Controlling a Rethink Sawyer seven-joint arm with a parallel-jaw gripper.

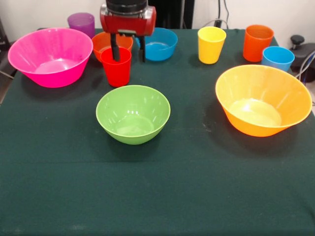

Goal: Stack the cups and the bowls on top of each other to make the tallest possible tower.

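Gripper (129, 51) lowered, fingers apparently spread

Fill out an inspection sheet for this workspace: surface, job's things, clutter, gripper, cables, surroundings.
Surface: dark green cloth, flat, front half bare.
Cups: red cup, yellow cup, orange cup, blue cup and purple cup, all upright, none stacked.
Bowls: pink bowl, green bowl, yellow-orange bowl, small orange bowl and blue bowl, all mouth up, apart; no tower yet.
Clutter: nothing seen.
Gripper: gripper open, one finger down at the red cup's rim, the other finger beside the blue bowl.
Cables: cables at the right edge, off the cloth.
Surroundings: pale wall behind; dark object at right.
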